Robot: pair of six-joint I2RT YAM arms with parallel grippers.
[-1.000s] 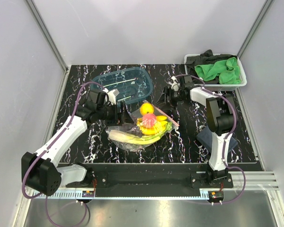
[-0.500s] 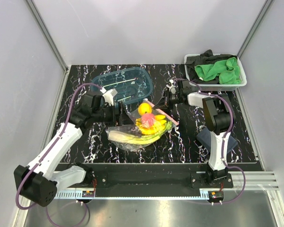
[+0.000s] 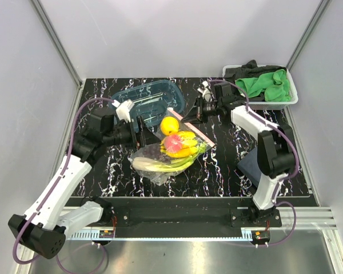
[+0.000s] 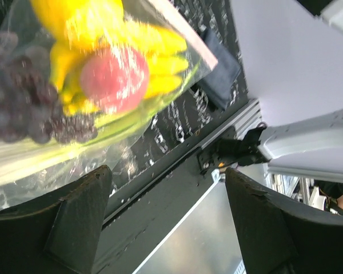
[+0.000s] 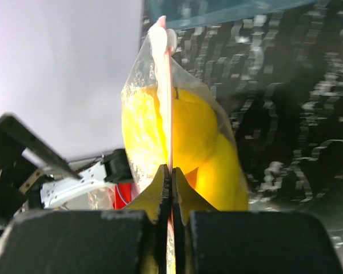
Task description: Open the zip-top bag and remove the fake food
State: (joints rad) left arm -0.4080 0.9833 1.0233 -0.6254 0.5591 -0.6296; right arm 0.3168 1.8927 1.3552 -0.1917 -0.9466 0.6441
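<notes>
The clear zip-top bag (image 3: 160, 162) lies mid-table with the fake food inside: lemon (image 3: 170, 125), peach (image 3: 172, 142), bananas (image 3: 187, 149), grapes (image 3: 153, 149) and leek (image 3: 150, 165). Its pink zip strip (image 3: 190, 128) runs along the right edge. My right gripper (image 3: 190, 114) is shut on that strip; in the right wrist view the strip (image 5: 163, 85) rises from the pinched fingertips of the gripper (image 5: 171, 174), with the lemon (image 5: 188, 131) behind. My left gripper (image 3: 143, 132) stands open at the bag's left side, nothing between its fingers (image 4: 86, 200). The peach (image 4: 114, 80) and grapes (image 4: 23, 114) show beyond them.
A blue-tinted clear tray (image 3: 148, 98) sits behind the bag. A white bin (image 3: 291, 97) with green and black cloths stands at the back right. A dark pad (image 3: 257, 168) lies by the right arm. Grey walls close in both sides.
My right gripper has shut on the zip strip and drawn it up and toward the back. The bag's contents shifted with it. My left arm rose slightly and stays open.
</notes>
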